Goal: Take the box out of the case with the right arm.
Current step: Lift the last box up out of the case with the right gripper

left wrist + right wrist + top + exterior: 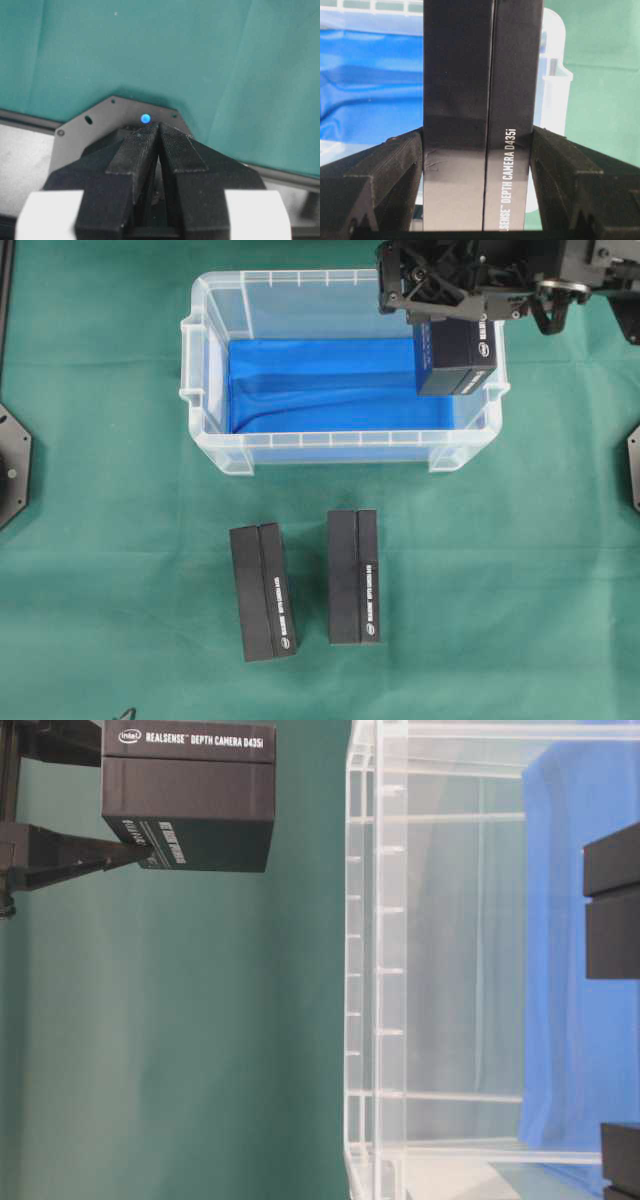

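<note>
My right gripper [452,322] is shut on a black box [457,357] printed "DEPTH CAMERA D435i". It holds the box in the air over the right end of the case [340,450], a clear plastic bin with a blue lining [320,380]. In the right wrist view the box [482,100] fills the gap between both fingers [395,160], which press on its sides. The table-level view shows the box [190,800] lifted well clear of the case rim [375,970]. My left gripper [158,125] is shut and empty, over a grey base plate [100,120].
Two more black boxes [262,590] [353,575] lie side by side on the green cloth in front of the case. Grey arm base plates sit at the left edge [10,465] and the right edge [633,465].
</note>
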Controlling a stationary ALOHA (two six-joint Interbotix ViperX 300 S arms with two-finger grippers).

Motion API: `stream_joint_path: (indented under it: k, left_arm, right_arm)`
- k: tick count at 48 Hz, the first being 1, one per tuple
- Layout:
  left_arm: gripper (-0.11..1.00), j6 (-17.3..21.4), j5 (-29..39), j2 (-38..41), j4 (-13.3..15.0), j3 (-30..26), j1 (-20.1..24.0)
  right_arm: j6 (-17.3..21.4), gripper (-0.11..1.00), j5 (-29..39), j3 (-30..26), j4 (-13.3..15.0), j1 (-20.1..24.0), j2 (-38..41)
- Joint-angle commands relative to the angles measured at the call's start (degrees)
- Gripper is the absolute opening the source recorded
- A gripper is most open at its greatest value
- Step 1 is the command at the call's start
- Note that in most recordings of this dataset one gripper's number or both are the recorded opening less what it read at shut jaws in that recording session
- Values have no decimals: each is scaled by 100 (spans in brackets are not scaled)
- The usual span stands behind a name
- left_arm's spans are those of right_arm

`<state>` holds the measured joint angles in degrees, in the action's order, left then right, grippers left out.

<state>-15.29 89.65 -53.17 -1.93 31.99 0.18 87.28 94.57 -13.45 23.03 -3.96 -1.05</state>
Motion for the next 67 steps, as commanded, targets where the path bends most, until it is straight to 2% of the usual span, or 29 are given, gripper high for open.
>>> stream_joint_path:
  k: [1, 67]
  left_arm:
    - [0, 0, -18, 26, -9, -70, 9]
    - [0, 0, -18, 26, -18, -70, 18]
  right_arm:
    - [-18, 65, 0, -149, 44, 18, -193]
    - [-18, 65, 9, -149, 35, 26, -193]
